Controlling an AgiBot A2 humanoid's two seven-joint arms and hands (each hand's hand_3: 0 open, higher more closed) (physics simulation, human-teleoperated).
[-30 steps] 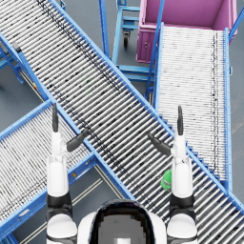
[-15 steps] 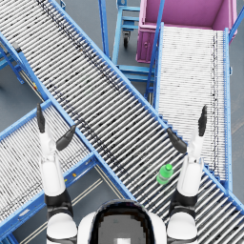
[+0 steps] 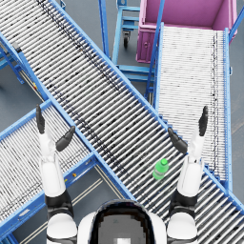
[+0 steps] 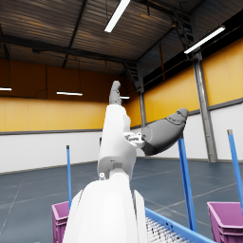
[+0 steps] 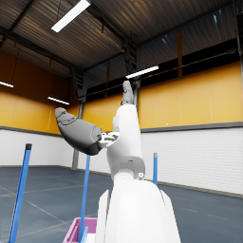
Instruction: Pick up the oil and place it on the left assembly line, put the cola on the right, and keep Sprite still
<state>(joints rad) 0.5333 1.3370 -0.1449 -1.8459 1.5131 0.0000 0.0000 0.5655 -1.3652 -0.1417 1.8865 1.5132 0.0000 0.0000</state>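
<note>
While both hands hang empty in the air, a green Sprite bottle (image 3: 160, 170) sits on the middle roller conveyor (image 3: 95, 95).

Raised on its white arm above the left roller conveyor (image 3: 19, 157), the left hand (image 3: 47, 136) has its fingers straight up and its thumb spread wide, holding nothing. The right hand (image 3: 193, 138) mirrors it over the near end of the right conveyor, fingers up, thumb apart, also holding nothing. The bottle is just beside the right forearm, on its inner side, touched by neither hand; whether it stands or lies cannot be told from above. The right roller conveyor (image 3: 190, 71) runs up to a pink bin (image 3: 147, 43) at its far end.
</note>
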